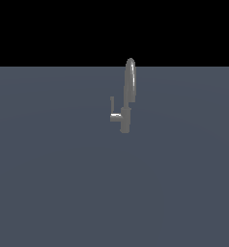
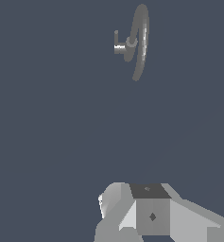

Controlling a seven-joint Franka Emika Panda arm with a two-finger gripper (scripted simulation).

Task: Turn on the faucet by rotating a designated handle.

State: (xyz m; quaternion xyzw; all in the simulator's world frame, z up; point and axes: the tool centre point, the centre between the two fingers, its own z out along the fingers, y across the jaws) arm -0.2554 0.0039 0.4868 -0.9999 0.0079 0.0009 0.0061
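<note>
The faucet [image 1: 126, 119] stands on the grey floor in the exterior view, a short cylindrical base with a tall narrow arched spout [image 1: 130, 79] above it. Its handle [image 1: 115, 116] sticks out toward the exterior view's left as a short stub ending in a thin upright rod. The arm does not appear in the exterior view. In the wrist view the faucet [image 2: 141, 42] and handle [image 2: 118, 46] are small and far from my gripper [image 2: 149, 210]. Only a blocky grey part of the gripper shows at the picture's edge, touching nothing, and how its jaws stand is unclear.
A flat grey-blue surface [image 1: 63, 183] spreads around the faucet in every direction. Black background lies beyond its far edge.
</note>
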